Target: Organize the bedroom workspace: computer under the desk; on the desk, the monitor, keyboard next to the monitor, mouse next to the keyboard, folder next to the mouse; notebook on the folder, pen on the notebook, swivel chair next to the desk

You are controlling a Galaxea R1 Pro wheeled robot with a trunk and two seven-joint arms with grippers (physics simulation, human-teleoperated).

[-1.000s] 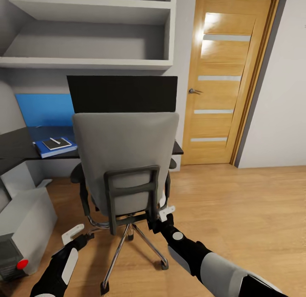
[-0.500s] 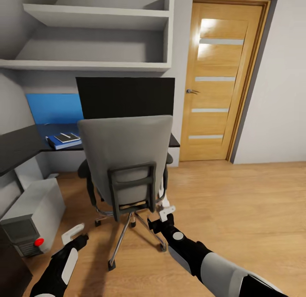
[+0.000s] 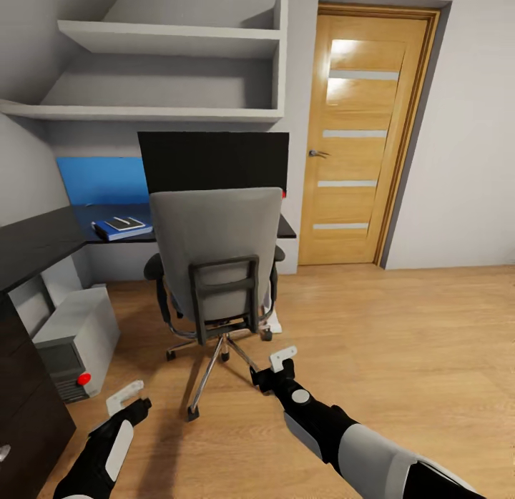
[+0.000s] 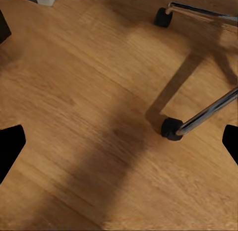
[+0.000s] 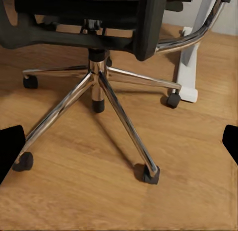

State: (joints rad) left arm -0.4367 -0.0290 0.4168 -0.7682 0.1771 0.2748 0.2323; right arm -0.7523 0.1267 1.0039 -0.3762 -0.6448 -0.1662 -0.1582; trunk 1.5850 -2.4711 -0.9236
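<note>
From the head view, the swivel chair (image 3: 214, 259) stands in front of the bench (image 3: 43, 241), its grey back turned to the robot. The monitor (image 3: 213, 161) is up on the bench behind the chair. The blue folder (image 3: 123, 229) lies on the bench too, with the notebook (image 3: 126, 223) on top of it and what looks like a thin white pen on that, too small to be sure. The computer (image 3: 77, 339) sits on the wood floor by the bench's dark drawers; I cannot tell if it is under the bench top. I cannot spot the keyboard or the mouse; the chair hides that part of the bench.

The left gripper (image 3: 129, 399) and the right gripper (image 3: 279, 363) both hang low over the floor, apart from the chair. Both hold nothing. I think the step in hand is putting the chair next to the bench, and it looks close to done.

From the left wrist view, two castors (image 4: 171, 128) on shiny legs rest on the floor, and the jaws are spread wide.

From the right wrist view, the chrome star base (image 5: 96, 85) is straight ahead, and a white bench leg (image 5: 191, 62) stands just beyond it. These jaws are spread wide too.

If the chair needs to go closer, the next move calls for a soft push on its back, straight toward the bench.
</note>
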